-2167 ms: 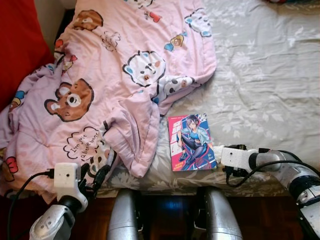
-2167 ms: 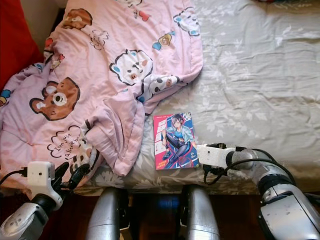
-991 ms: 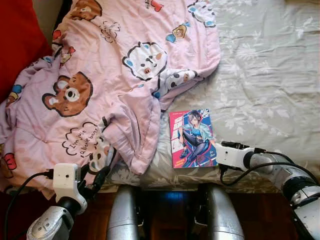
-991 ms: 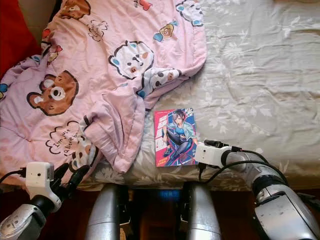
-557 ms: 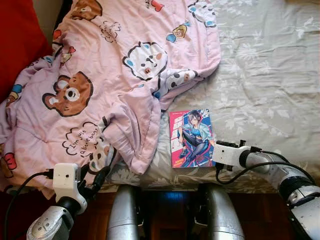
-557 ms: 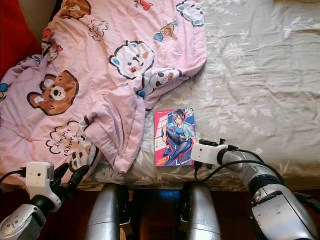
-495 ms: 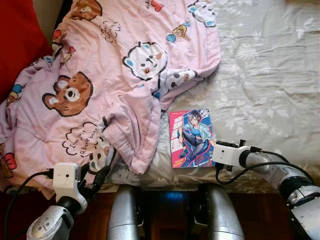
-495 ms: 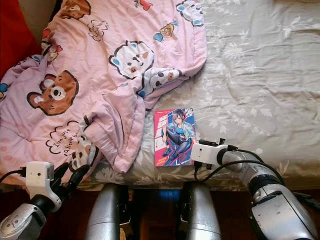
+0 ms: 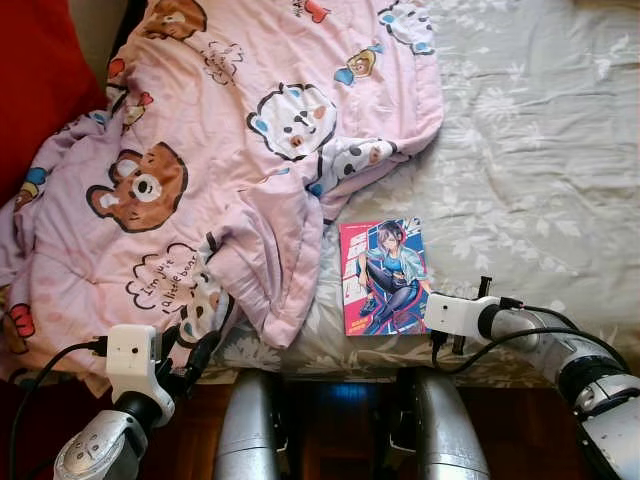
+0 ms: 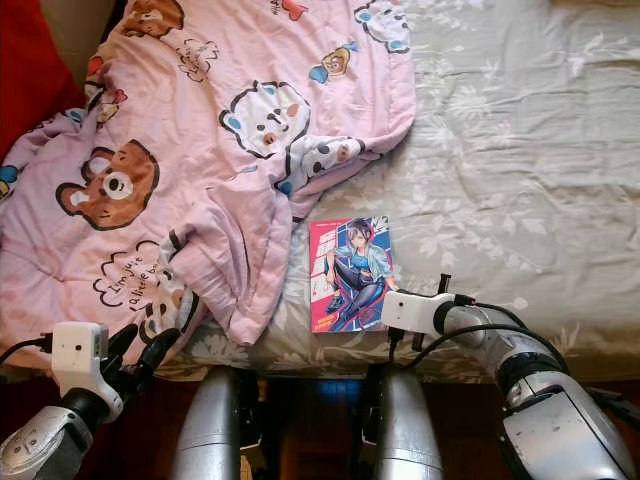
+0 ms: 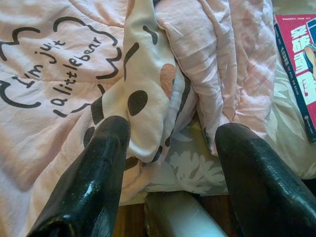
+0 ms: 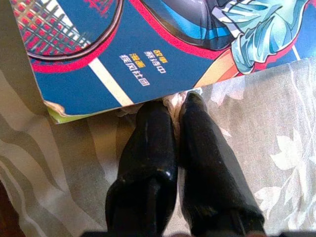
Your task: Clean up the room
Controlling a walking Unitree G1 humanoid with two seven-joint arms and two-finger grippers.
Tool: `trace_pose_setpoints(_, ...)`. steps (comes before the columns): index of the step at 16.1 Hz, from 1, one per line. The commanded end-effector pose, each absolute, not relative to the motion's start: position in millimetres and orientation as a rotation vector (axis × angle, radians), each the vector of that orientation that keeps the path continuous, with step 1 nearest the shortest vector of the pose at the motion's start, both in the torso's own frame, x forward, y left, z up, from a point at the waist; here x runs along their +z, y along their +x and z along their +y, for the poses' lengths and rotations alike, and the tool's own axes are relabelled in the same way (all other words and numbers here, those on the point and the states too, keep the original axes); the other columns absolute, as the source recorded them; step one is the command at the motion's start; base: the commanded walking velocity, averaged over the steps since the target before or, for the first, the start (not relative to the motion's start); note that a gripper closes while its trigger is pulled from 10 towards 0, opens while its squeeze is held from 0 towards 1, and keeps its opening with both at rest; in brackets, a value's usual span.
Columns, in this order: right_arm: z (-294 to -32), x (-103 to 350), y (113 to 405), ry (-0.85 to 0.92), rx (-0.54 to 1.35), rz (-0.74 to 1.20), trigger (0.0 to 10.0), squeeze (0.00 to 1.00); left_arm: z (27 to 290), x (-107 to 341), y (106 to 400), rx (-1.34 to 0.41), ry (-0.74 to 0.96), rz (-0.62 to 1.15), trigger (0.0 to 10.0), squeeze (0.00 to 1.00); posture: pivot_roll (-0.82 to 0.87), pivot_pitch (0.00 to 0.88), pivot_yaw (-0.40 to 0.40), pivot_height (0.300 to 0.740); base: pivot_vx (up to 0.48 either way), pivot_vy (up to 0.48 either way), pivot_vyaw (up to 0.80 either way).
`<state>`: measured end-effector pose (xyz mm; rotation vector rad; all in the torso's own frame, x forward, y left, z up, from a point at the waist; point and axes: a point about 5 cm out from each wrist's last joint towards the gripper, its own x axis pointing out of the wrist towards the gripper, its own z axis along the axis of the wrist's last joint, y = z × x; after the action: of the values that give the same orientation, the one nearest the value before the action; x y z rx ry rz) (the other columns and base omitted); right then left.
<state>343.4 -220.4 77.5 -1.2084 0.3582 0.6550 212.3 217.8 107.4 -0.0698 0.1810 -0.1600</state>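
While our left gripper [image 11: 168, 143] waits spread apart by the rumpled pink bear-print blanket [image 9: 200, 150], our right gripper [image 12: 175, 111], fingers pressed together, noses the corner of the glossy comic book [image 9: 384, 277] lying on the grey floral bedsheet [image 9: 540, 150], and next it likely lifts away the crumpled white tissue between its fingers.
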Motion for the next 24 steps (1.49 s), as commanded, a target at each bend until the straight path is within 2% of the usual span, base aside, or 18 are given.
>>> trace_pose_setpoints(1,-221.3,64.5,334.5,-1.208,0.688,0.398,0.0,0.00,222.4,97.1,205.9,-0.137,-0.076,0.233,10.0,0.00,0.17,0.376,0.077,0.608,0.000,0.000,0.00)
trace_pose_setpoints(9,-239.1,71.6,332.2,-1.178,0.584,0.344,0.0,0.00,219.9,94.9,217.1,-0.133,-0.080,0.217,10.0,0.00,0.15,0.325,0.063,0.608,0.000,0.000,0.00)
trace_pose_setpoints(12,-249.5,81.3,329.8,-1.030,0.517,0.278,0.0,0.00,217.3,94.0,228.1,-0.135,-0.090,0.197,10.0,0.00,0.12,0.296,0.052,0.608,0.000,0.000,0.00)
trace_pose_setpoints(16,-251.6,86.9,315.5,-0.599,0.391,0.126,0.0,0.00,213.6,86.7,241.6,-0.125,-0.095,0.187,10.0,0.00,0.08,0.247,0.036,0.608,0.000,0.000,0.00)
trace_pose_setpoints(17,-247.3,87.4,308.9,-0.395,0.308,0.064,2.5,0.00,214.9,84.4,247.9,-0.110,-0.095,0.178,10.0,0.00,0.06,0.229,0.031,0.608,0.000,0.000,0.00)
trace_pose_setpoints(18,-242.9,85.1,303.8,-0.346,0.294,0.047,10.0,0.00,215.6,84.1,250.0,-0.102,-0.100,0.173,10.0,0.00,0.06,0.221,0.032,0.608,0.000,0.000,0.00)
trace_pose_setpoints(20,-236.5,63.2,276.1,-0.214,0.209,0.062,10.0,0.00,217.0,83.3,260.6,-0.085,-0.093,0.155,10.0,0.00,0.04,0.189,0.035,0.608,0.000,0.000,0.00)
trace_pose_setpoints(22,-237.1,53.2,265.7,-0.139,0.097,0.067,10.0,0.00,217.3,82.0,266.3,-0.084,-0.095,0.151,10.0,0.00,0.02,0.171,0.032,0.608,0.000,0.000,0.00)
trace_pose_setpoints(24,-244.8,47.6,259.0,0.115,-0.168,0.056,10.0,0.00,216.6,80.8,274.4,-0.072,-0.101,0.137,10.0,0.00,0.01,0.147,0.031,0.608,0.000,0.000,0.00)
